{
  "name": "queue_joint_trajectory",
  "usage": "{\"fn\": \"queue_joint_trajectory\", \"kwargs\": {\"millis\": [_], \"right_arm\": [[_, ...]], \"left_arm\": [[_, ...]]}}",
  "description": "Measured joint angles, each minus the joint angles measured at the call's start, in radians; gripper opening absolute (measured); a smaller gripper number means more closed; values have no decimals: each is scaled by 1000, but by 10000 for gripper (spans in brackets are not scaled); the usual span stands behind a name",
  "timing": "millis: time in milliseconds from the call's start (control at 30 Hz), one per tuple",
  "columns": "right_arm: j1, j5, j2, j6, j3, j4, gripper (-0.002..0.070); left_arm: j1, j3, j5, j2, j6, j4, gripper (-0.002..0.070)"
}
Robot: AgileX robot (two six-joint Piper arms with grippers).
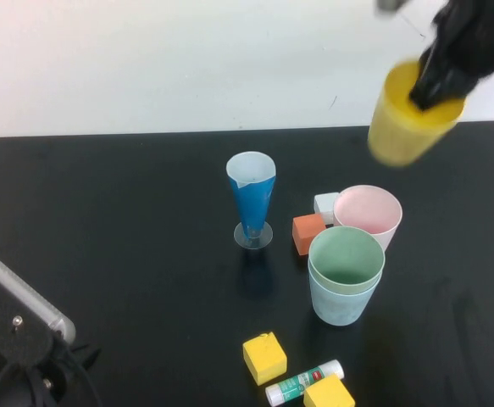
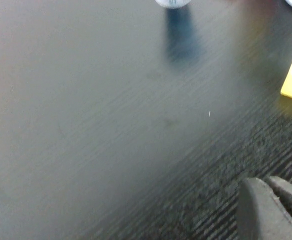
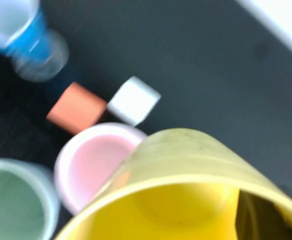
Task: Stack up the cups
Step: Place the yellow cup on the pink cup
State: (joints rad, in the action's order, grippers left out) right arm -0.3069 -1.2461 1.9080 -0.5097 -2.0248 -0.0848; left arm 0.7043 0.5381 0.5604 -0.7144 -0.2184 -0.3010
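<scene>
High view: the right gripper [image 1: 437,85] holds a yellow tapered plastic cup [image 1: 406,120] by its rim, lifted off the black bench [image 1: 128,220] at the upper right of the frame.
Its fingers are closed on the rim, one reaching inside the tilted cup. Below it, right of centre, a pale green plastic cup [image 1: 346,257] sits nested inside a light blue plastic cup [image 1: 341,303], and a pink plastic cup [image 1: 368,212] stands just behind them, upright. A small white cube [image 1: 325,204] and an orange cube [image 1: 308,232] lie just left of the pink cup. A tall narrow blue cone cup [image 1: 252,197] stands on its clear foot at centre. Two yellow blocks [image 1: 264,356] and a glue stick [image 1: 304,382] lie at the lower edge. The left gripper [image 2: 273,210] rests low at the lower left, fingers shut on nothing.
</scene>
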Motion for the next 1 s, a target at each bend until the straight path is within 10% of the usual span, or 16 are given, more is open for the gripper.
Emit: {"fn": "queue_joint_trajectory", "kwargs": {"millis": [1000], "right_arm": [[-25,116,45,-121,209,-119,38]], "left_arm": [[0,0,-16,0,0,4,-1]]}}
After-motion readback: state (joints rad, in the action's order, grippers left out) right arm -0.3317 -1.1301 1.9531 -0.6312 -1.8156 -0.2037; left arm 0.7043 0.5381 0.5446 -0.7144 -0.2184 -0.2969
